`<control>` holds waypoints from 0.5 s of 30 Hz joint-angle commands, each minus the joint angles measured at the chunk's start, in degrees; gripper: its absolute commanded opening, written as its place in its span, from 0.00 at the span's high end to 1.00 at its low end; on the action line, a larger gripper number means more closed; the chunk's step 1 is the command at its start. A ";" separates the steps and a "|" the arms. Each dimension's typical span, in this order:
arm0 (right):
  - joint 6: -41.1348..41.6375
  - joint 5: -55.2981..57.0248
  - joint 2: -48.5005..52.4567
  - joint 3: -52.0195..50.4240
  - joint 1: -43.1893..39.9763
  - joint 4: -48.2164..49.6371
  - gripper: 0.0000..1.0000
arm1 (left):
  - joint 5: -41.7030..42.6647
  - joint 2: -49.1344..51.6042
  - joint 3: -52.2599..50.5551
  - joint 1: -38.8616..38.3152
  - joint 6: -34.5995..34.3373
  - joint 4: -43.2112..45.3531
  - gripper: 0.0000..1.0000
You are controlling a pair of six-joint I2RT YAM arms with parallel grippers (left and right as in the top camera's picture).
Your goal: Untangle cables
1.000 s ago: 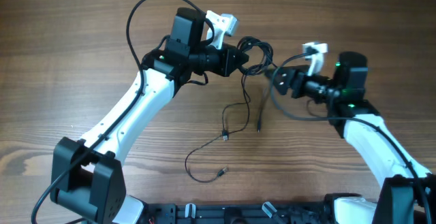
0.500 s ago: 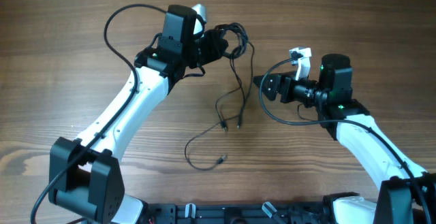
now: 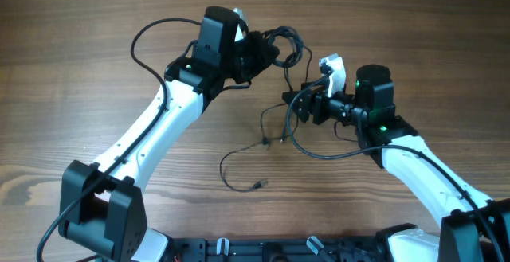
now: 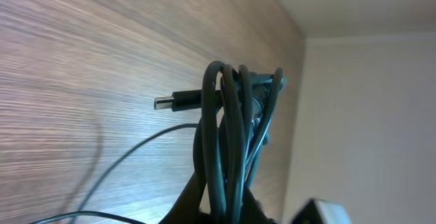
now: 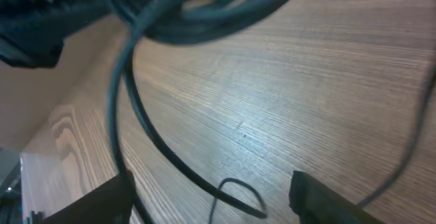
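The left fingers (image 3: 269,53) are closed on the cables (image 3: 287,41), which are bunched into one dark coil; it stands out just past the fingertips, lifted off the wooden tabletop (image 3: 80,39). In the left wrist view several black strands run side by side up from between the fingers; one small plug end (image 4: 174,103) pokes out sideways from the bundle.

The right fingers (image 3: 293,107) stand spread wide with nothing clamped; they sit near the left fingers, with loose strands from the coil falling between the two. In the right wrist view a thin loop (image 5: 238,195) lies on the tabletop in the gap between the spread fingers; another strand runs down close beside one of them, and whether it touches cannot be told.

Thin cords trail from the coil onto the tabletop just beside the right fingers, two plug tips (image 3: 264,142) lying close together. A further loose loop (image 3: 231,170) curls away from them, well apart from both sets of fingers.

A green light (image 3: 381,127) glows on the right arm; a white mount (image 3: 331,64) sits on its wrist. The arm's own thicker black cable (image 3: 319,155) arcs beside the right fingers, near the thin cords.
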 commanded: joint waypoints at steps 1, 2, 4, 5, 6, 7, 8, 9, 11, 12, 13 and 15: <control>-1.25 3.52 0.61 0.00 0.57 -0.55 0.36 | 6.60 -1.64 0.33 0.11 -3.67 1.99 0.96; -1.22 3.39 0.66 0.00 0.57 -0.52 0.42 | 6.97 -1.66 0.33 0.11 -3.67 2.05 0.96; -1.11 2.40 0.66 0.00 0.57 -0.68 0.73 | 6.93 -1.66 0.33 0.11 -3.63 1.99 0.96; -1.07 0.76 0.66 0.00 0.57 -0.79 0.83 | 6.86 -1.66 0.33 0.11 -3.43 2.01 0.96; -0.92 -0.87 0.66 0.00 0.57 -0.92 0.94 | 6.60 -1.66 0.33 0.13 -2.54 2.08 0.96; -0.87 -3.37 0.66 0.00 0.55 -0.96 0.96 | 5.86 -1.66 0.33 0.13 -0.59 2.10 0.96; -0.17 -6.05 0.63 0.00 0.48 -0.96 0.96 | 4.96 -1.66 0.33 0.11 1.84 2.08 0.96; 1.55 -9.11 0.63 0.00 0.33 -0.96 0.96 | 4.02 -1.66 0.33 0.11 5.92 2.03 0.96; 4.46 -13.49 0.61 0.00 -0.28 -0.92 0.96 | 3.08 -1.64 0.33 0.07 13.09 1.57 0.96; 5.68 -15.32 0.55 0.00 -0.76 -0.92 0.96 | 2.99 -1.64 0.33 -0.07 16.50 1.25 0.96; 6.97 -17.09 0.50 0.00 -1.38 -0.90 0.96 | 3.02 -1.64 0.33 -0.22 19.12 0.85 0.96; 9.94 -20.26 0.33 0.00 -3.02 -0.59 0.96 | 3.02 -1.64 0.33 -0.68 23.54 0.20 0.96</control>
